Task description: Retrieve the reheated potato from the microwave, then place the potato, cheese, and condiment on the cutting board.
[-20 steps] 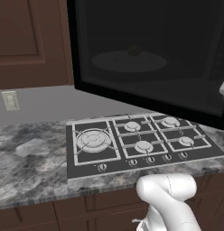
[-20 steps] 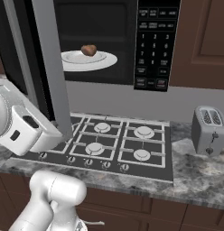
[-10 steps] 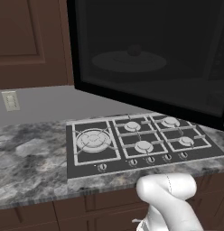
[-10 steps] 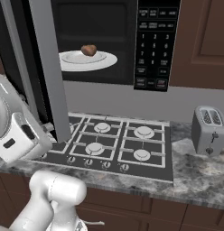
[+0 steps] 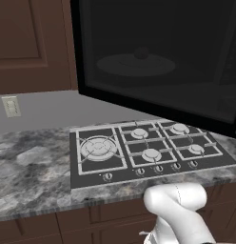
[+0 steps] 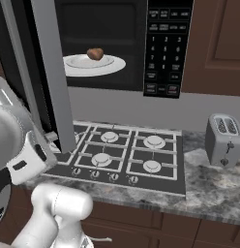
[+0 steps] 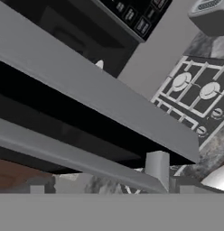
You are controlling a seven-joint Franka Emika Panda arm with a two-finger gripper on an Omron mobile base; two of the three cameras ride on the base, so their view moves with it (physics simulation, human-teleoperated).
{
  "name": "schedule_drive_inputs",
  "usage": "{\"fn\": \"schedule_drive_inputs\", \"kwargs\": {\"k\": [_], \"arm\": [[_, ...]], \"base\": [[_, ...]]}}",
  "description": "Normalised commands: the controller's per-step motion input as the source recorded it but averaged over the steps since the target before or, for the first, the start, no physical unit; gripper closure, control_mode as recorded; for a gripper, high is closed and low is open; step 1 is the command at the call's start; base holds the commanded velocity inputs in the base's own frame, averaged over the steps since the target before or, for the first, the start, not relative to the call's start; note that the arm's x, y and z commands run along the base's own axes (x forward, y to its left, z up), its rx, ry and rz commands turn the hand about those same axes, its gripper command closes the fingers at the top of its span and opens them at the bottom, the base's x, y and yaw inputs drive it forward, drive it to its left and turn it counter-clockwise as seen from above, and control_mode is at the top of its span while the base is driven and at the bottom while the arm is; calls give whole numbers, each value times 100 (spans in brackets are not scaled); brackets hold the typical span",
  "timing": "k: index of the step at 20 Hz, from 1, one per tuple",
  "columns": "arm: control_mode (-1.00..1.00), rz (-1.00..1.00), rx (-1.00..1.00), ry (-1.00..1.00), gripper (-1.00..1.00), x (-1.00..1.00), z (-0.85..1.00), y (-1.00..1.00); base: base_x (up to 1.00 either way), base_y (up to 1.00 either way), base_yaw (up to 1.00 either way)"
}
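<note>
The door (image 6: pixel 52 72) hangs open, and the potato (image 6: pixel 95 53) sits on its plate (image 6: pixel 93 64) at 12 o'clock. The gripper is wide open and empty; swinging in, the arm might bump the door.

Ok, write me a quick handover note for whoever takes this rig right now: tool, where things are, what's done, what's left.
Tool: open, holding nothing, low at the left by the open door.
Microwave: door swung wide open.
Potato: on the white plate inside, untouched.
Toaster sits on the counter, right of the stove.
Done: door opened.
Left: reach in, take the potato, then put potato, cheese and condiment on the cutting board; the cheese and condiment are not located yet.
</note>
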Motion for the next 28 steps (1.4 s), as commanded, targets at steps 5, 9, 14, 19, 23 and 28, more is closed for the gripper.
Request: {"fn": "schedule_drive_inputs", "kwargs": {"k": [5,9,14,19,23,28], "arm": [[-100,0,5,2,-100,-12,9,-51],[-100,0,15,6,-100,5,12,-52],[-100,0,29,22,-100,43,12,-29],[-100,0,35,8,-100,35,9,-25],[-100,1,22,0,-100,37,-3,-10],[-100,1,1,0,-100,53,-11,0]], "base": [[0,0,0],[0,0,0],[0,0,0],[0,0,0],[0,0,0],[0,0,0]]}}
